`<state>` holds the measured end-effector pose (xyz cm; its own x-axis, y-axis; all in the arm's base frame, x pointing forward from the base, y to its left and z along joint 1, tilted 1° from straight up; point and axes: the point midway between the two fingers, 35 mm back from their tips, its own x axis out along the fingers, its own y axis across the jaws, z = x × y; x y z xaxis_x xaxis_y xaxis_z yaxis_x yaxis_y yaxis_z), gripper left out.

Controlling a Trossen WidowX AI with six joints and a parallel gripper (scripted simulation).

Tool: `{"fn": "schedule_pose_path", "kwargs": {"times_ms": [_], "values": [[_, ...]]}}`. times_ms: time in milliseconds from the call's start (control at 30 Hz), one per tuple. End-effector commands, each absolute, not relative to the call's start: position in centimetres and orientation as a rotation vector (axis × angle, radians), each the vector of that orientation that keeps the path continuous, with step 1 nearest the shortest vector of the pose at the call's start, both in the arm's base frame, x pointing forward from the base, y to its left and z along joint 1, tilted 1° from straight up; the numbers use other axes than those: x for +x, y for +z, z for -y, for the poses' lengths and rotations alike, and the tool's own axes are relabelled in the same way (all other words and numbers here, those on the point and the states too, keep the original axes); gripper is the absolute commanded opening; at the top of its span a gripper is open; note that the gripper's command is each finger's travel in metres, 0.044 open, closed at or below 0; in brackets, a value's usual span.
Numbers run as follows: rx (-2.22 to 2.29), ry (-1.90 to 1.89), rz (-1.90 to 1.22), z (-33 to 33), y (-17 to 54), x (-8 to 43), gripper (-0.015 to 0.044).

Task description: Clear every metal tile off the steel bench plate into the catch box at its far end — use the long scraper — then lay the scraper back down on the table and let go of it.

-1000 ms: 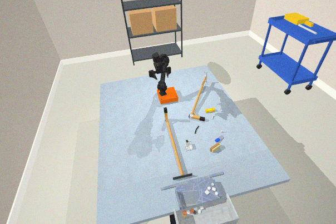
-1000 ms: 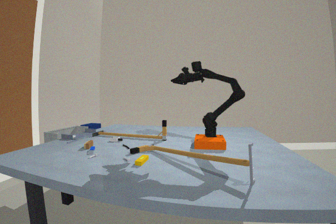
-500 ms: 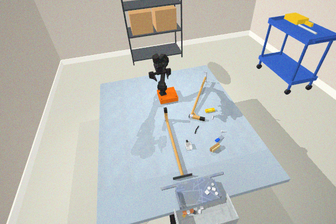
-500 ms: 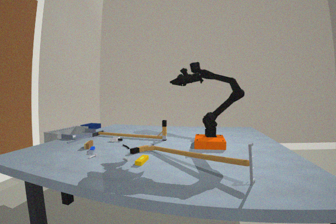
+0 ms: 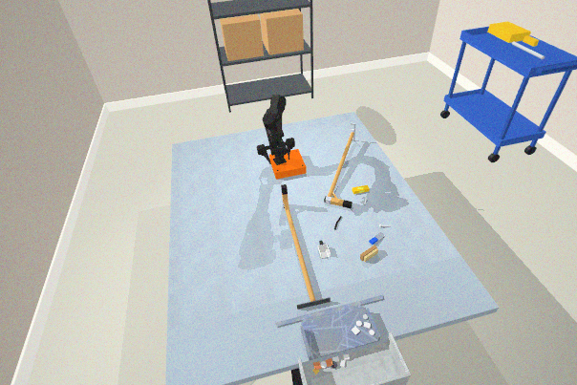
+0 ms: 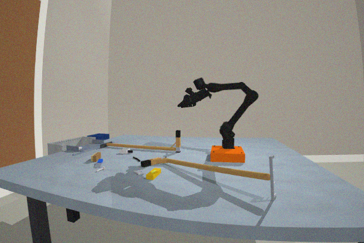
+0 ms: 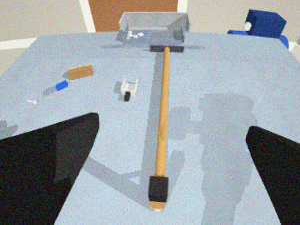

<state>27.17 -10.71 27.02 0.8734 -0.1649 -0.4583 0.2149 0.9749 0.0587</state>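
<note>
Hovering above the table (image 5: 215, 238) (image 6: 241, 210) (image 7: 45, 64), the gripper (image 5: 277, 154) (image 6: 179, 105) (image 7: 174, 127) holds its jaws wide and empty. The long scraper (image 5: 298, 254) (image 6: 140, 146) (image 7: 163, 114) lies well inside the side edges.

5 tiles (image 5: 355, 331) (image 7: 132, 35) on the bench plate (image 5: 330, 340) (image 7: 150, 37).

A pale blue desk (image 5: 215, 238) (image 6: 241, 210) carries everything. Landmark: the long scraper (image 5: 297, 247) (image 6: 141, 146) (image 7: 163, 114), lying on it with its wide dark blade near the steel plate (image 5: 344, 331) (image 7: 150, 36) and its black-capped grip raised near the orange base block (image 5: 288, 168) (image 6: 228, 155). In the top view, right of the scraper lie a small white item with a black end (image 5: 324, 249) (image 6: 125, 151) (image 7: 129, 89), a thin black strip (image 5: 338, 223) (image 6: 136, 158), a tan block (image 5: 369, 253) (image 6: 96, 157) (image 7: 80, 72), a blue-ended piece (image 5: 373, 240) (image 6: 100, 161) (image 7: 61, 85), a yellow block (image 5: 360, 189) (image 6: 153, 173) and a second wooden-handled implement (image 5: 342, 163) (image 6: 211, 168).
</note>
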Motion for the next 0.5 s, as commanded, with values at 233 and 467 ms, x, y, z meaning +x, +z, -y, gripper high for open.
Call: {"fn": "schedule_pose_path", "kwargs": {"times_ms": [233,467], "values": [[0.123,-0.214,-0.704,10.8,18.6,28.5,0.044],[0.114,-0.219,-0.846,10.2,13.7,28.3,0.044]]}}
